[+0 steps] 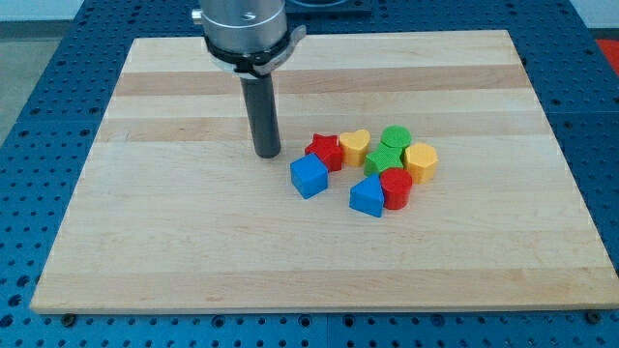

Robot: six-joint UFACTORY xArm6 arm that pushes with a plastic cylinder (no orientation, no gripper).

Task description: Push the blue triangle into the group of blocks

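Note:
The blue triangle (368, 196) sits at the bottom of the group, touching a red cylinder (396, 188) on its right. A blue cube (309, 176) lies at the group's left, just below a red star (325, 151). A yellow heart (354, 146), a green cylinder (395, 138), a second green block (381, 161) and a yellow hexagon (421, 161) make up the rest. My tip (268, 154) rests on the board left of the red star and above-left of the blue cube, apart from both.
The wooden board (193, 242) lies on a blue perforated table (29, 58). The arm's metal body (244, 29) hangs over the board's top edge.

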